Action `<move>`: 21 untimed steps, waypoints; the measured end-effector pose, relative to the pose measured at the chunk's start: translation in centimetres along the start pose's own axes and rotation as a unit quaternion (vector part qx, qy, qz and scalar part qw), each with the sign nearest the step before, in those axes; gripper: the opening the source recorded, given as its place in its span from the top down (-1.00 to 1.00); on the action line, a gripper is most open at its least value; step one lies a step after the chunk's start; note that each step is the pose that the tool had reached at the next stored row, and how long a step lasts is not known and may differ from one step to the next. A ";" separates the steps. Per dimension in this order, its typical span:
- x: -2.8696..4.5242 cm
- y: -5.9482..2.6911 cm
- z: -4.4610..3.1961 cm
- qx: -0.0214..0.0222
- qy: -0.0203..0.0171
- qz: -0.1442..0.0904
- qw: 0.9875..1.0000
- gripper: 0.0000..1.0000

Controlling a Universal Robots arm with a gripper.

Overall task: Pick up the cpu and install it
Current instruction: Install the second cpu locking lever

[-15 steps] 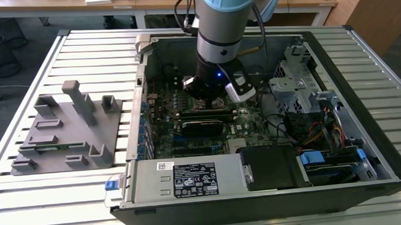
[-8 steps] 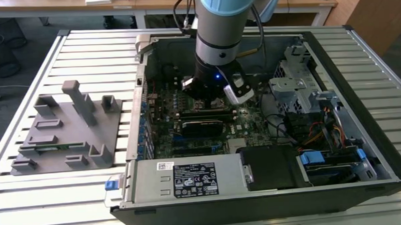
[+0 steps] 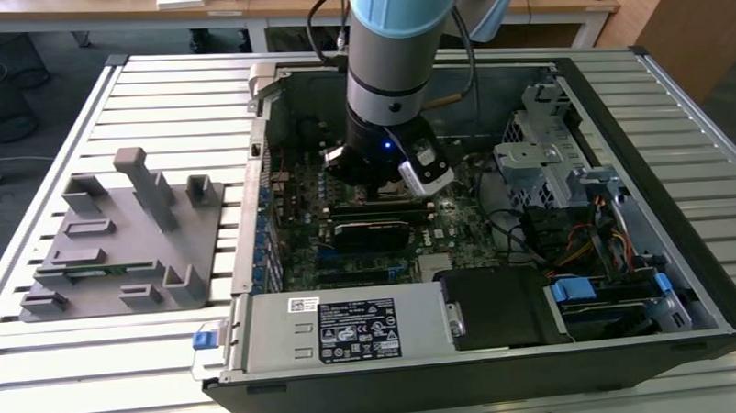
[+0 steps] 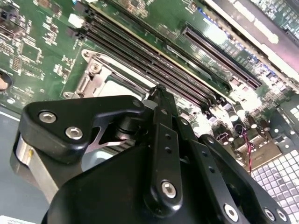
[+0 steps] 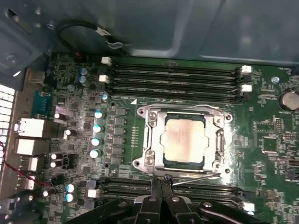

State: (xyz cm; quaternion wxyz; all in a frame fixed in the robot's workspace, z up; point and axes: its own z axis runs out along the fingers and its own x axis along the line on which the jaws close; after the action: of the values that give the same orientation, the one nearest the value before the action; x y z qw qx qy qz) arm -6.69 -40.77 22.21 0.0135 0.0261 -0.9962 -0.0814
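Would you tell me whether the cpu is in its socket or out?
In: the cpu lies flat inside the socket frame.

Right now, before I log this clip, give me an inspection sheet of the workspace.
Surface: slatted metal table, carrying an open computer case.
Job's things: cpu lies inside the socket frame on the motherboard; nothing grips it.
Clutter: grey plastic tray on the exterior view's left, a green memory stick lying in it.
Grippers: gripper hovers just beside the socket, fingertips together, empty.
Cables: black looped cable by the case wall; red and orange wires near the drive bay.
Surroundings: wooden desks behind the table.
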 end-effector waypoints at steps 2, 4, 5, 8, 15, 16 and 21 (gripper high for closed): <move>0.06 -0.08 0.10 -0.003 0.000 0.000 1.000 0.79; 0.07 -0.14 0.29 -0.006 0.000 0.000 1.000 0.79; 0.07 -0.16 0.39 -0.007 0.000 0.000 1.000 0.79; 0.11 -0.31 0.56 -0.012 -0.001 0.000 1.000 0.79; 0.28 -1.09 0.63 -0.026 -0.001 -0.001 1.000 0.79; 0.33 -1.16 0.64 -0.027 -0.001 -0.001 1.000 0.79; 0.53 -1.46 0.74 -0.031 -0.002 -0.001 1.000 0.79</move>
State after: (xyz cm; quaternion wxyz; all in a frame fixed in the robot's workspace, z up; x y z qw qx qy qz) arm -7.16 -42.12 21.26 0.0127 0.0265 -0.9932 -0.1128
